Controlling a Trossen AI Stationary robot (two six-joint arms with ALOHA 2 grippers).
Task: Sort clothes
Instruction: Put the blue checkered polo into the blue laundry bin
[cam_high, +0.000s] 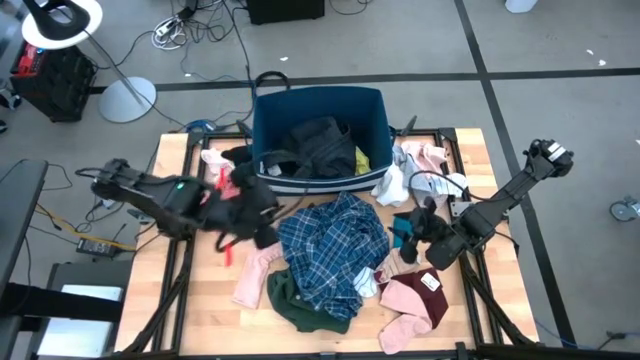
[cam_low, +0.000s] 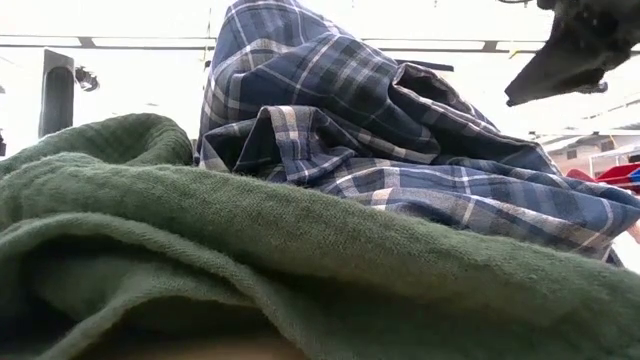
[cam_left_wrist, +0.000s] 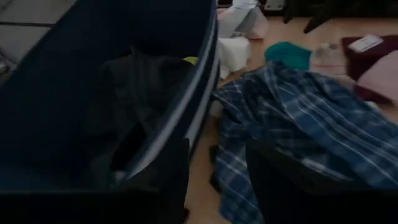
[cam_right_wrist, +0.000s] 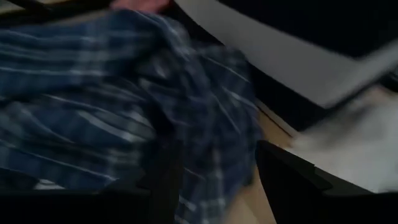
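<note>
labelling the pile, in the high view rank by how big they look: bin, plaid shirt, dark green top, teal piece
1. dark blue bin
2. blue-white plaid shirt, spread almost as wide as the bin
3. dark green top, mostly hidden under the shirt, so unsure
4. teal piece, a small bit showing beside the right arm

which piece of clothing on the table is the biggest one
The blue-white plaid shirt spread across the table's middle; the dark green top peeking out beneath it and the small pink items show far less cloth.
</note>
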